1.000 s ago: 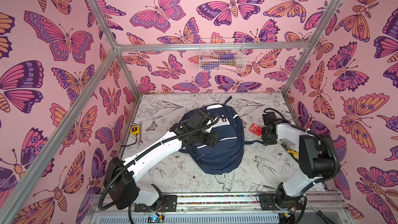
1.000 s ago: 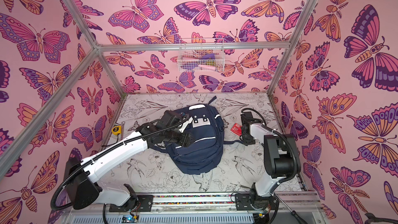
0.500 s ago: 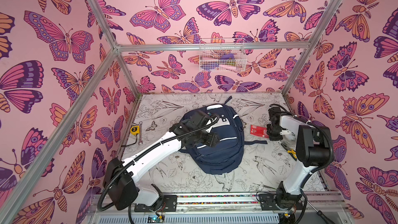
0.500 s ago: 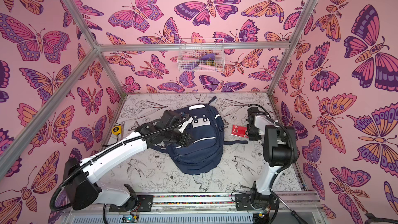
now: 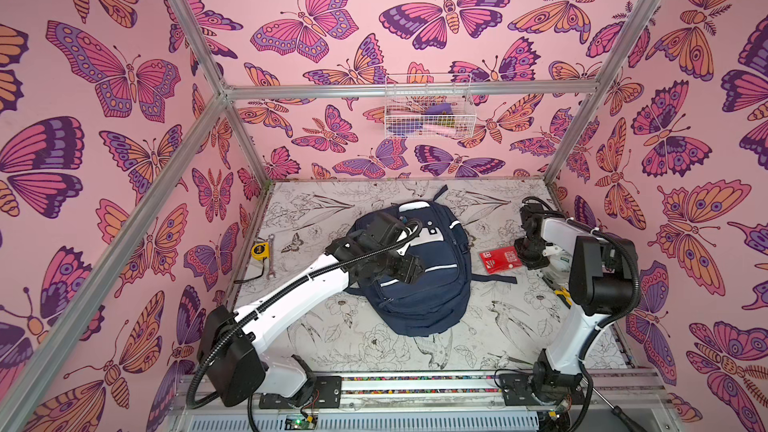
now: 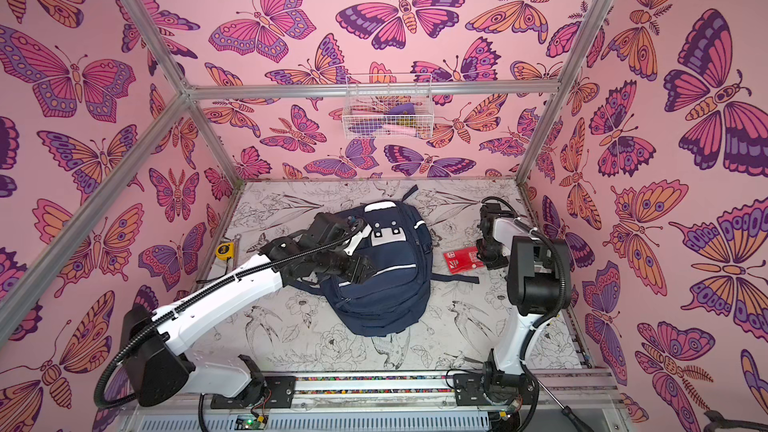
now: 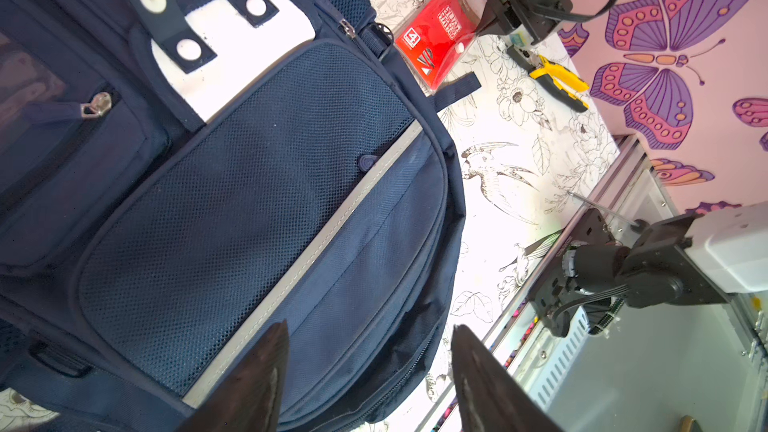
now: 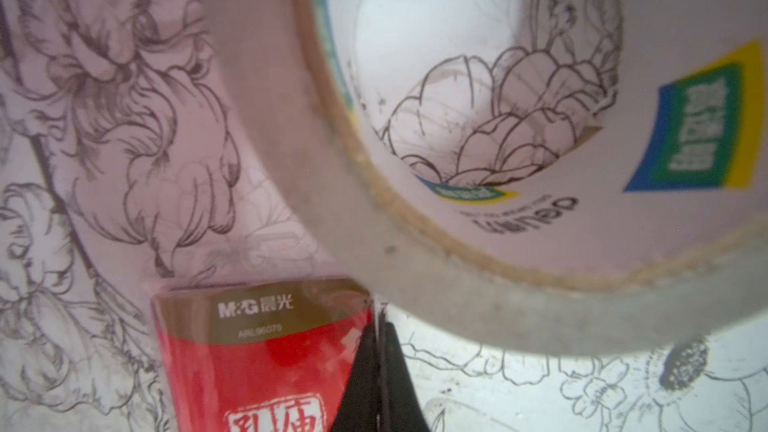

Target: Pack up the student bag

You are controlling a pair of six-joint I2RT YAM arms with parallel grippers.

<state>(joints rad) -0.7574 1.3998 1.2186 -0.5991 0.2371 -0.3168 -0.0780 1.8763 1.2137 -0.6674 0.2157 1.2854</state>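
The student bag (image 5: pixel 428 292) is lying flat mid-table, front up, with the zips seemingly still shut. The right gripper (image 8: pixel 378 367), part-open a second ago, is now being pinched shut on the clear edge of the red packet (image 5: pixel 498 260) just beside the bag, so a first item is likely being picked up. The left gripper (image 7: pixel 368 328) is being held wide over the front pocket, empty. The pinch, with a tape roll (image 8: pixel 457 284) close by, is being shown clearly only in the right wrist view. In both top views the fingertips are being hidden.
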